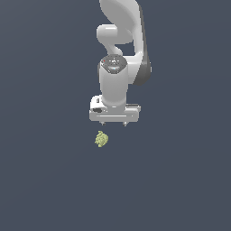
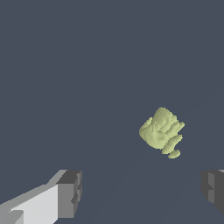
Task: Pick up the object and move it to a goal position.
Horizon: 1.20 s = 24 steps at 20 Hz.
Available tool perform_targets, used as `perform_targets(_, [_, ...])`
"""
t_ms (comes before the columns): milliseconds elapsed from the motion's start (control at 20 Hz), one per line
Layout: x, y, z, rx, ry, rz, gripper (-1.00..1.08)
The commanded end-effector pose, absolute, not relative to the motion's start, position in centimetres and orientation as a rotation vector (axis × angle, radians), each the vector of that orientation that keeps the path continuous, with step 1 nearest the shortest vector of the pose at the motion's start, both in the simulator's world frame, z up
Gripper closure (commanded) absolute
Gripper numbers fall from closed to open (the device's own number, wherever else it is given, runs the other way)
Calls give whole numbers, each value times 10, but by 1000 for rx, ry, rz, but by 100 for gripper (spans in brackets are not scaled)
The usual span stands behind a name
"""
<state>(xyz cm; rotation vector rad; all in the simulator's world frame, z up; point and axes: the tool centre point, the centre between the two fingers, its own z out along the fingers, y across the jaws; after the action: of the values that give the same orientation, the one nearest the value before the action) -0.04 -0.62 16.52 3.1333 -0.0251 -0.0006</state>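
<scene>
Yellow-green and knobbly, the object is what we pick out first, a small lump sitting alone on the dark slate-blue tabletop. We look for writing, brands or labels and can read none on the arm or the object from either view.

We take the claw as our landmark. In the exterior view it hangs from the white arm, pointing down, its broad white body far bigger than the object. The object lies near the claw, just below it in that picture and a little toward the exterior view's left, apart from it, with bare tabletop showing between the two.

Over to the wrist view, and we see the claw spread wide: one grey fingertip with its white finger behind it, the other grey fingertip far across from it, and nothing held between them. The object sits ahead of the fingertips, not between them, and closer to the second fingertip than to the first. Its bumpy surface shows clearly here, with a few small nubs sticking out on one side. No part of the claw touches it.
</scene>
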Motion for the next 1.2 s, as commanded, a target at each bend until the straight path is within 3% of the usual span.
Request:
perform_targets(0, [0, -6, 165, 3133, -25, -1, -92])
perform_targets(500, [2, 26, 180, 3155, 33, 48, -92])
perform_targets(1150, [5, 6, 163, 3154, -181, 34, -92])
